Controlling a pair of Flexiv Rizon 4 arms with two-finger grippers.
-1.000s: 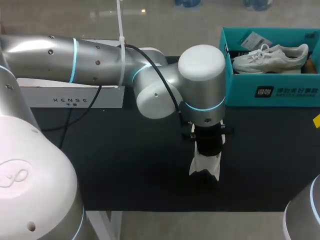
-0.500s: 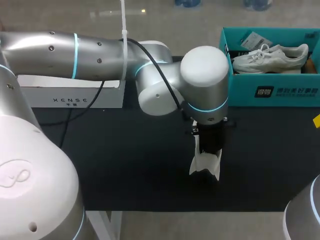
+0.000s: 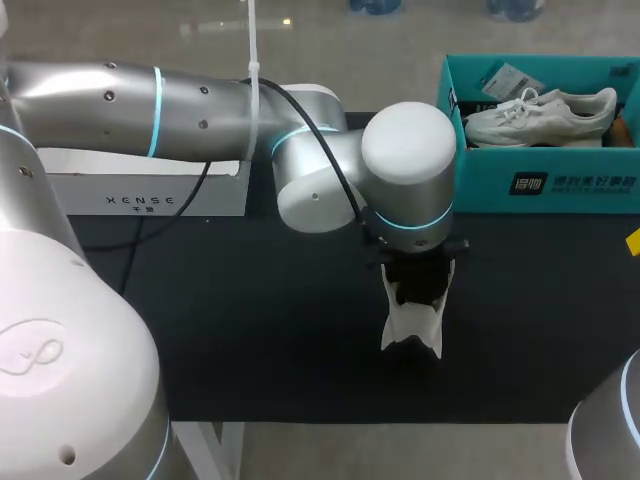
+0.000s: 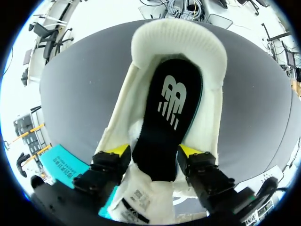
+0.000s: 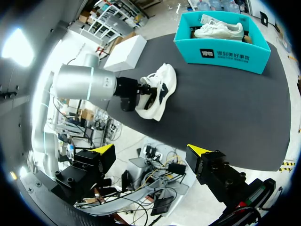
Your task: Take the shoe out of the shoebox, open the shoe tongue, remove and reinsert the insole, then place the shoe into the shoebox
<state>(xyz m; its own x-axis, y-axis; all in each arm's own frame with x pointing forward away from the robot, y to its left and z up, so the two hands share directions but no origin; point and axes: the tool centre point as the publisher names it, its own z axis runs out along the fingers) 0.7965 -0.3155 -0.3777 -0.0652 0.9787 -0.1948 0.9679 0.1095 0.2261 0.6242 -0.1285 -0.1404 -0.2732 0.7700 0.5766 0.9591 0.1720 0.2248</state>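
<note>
white knit shoe (image 3: pixel 412 325) lies on the black table mat (image 3: pixel 250 330), well apart from the teal cardboard shoebox (image 3: pixel 540 185), which holds a second white shoe (image 3: pixel 540 115). over the last second the left arm (image 3: pixel 200 100) has turned its wrist slightly and edged rightward while the shoe barely shifted, so i judge the insole step is under way. left gripper (image 4: pixel 153 153) pinches the black foam insole (image 4: pixel 171 108). right gripper (image 5: pixel 150 150) hangs spread and empty. the toe end is hidden, so how deep the insole sits is unclear.
</note>
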